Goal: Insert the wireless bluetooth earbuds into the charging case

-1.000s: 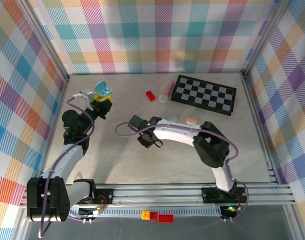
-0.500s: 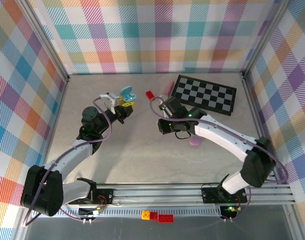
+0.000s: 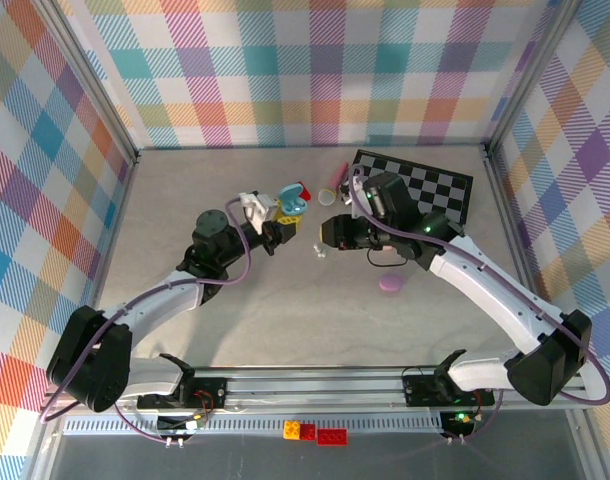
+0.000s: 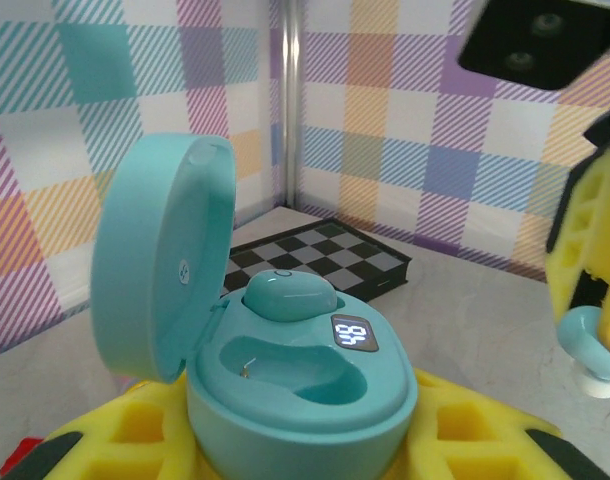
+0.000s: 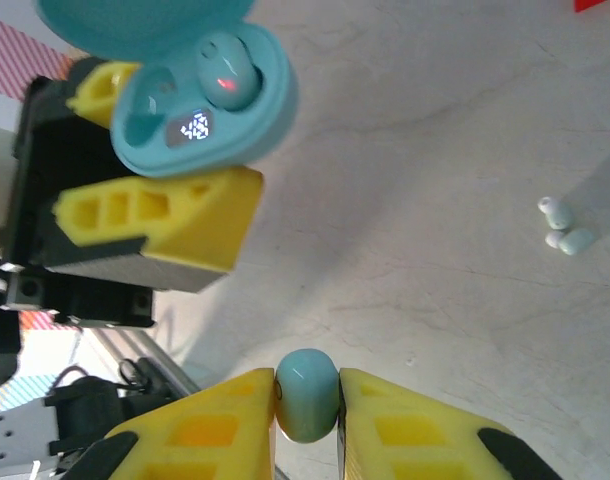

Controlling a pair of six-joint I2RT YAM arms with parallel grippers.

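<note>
1. The left arm has swung in toward the middle of the worktop (image 3: 235, 300) and the right has risen within the last second. The left pincer (image 3: 288, 210) and right pincer (image 5: 307, 420) now sit close together.
2. The left pincer is clamped on the charging case (image 4: 300, 400) — lid up, one earbud (image 4: 288, 295) seated, the other socket (image 4: 295, 368) empty.
3. The right pincer is closed on a teal earbud (image 5: 307, 385), near the case but not touching.
4. Insertion looks next — whether the bud is turned to fit, I can't quite tell.
</note>
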